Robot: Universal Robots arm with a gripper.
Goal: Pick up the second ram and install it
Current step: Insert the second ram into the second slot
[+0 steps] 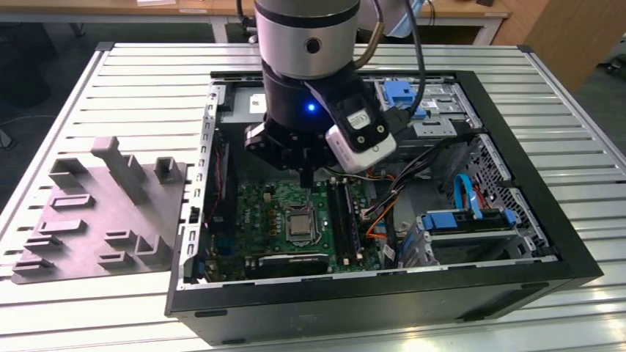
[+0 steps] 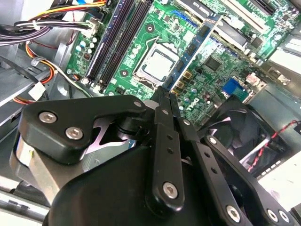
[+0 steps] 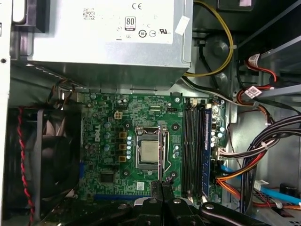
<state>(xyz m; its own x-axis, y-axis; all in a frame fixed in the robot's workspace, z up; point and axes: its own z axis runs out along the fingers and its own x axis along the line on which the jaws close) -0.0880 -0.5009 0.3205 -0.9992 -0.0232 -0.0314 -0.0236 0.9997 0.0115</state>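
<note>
In the second wrist view my gripper (image 2: 165, 92) is shut on one end of the second ram (image 2: 193, 47), a thin blue stick with black chips that reaches out over the green circuit board (image 2: 221, 61). It hangs above the board beside the processor socket (image 2: 157, 63), apart from the long black slots (image 2: 117, 44). The first wrist view has the gripper (image 3: 162, 186) just below the socket (image 3: 149, 153), with the slots (image 3: 193, 150) off to one side. A blue strip (image 3: 207, 150) stands in the slot nearest the cables. In the exterior view the gripper (image 1: 306, 178) reaches down into the open computer case (image 1: 391, 293).
The grey power box (image 3: 108, 42) borders the board, a black fan (image 3: 42, 160) sits on one side, and bundled cables (image 3: 263, 146) lie past the slots. On the exterior view's left a grey moulded tray (image 1: 98, 213) lies on the slatted table. Blue drive brackets (image 1: 468, 220) fill the case's right.
</note>
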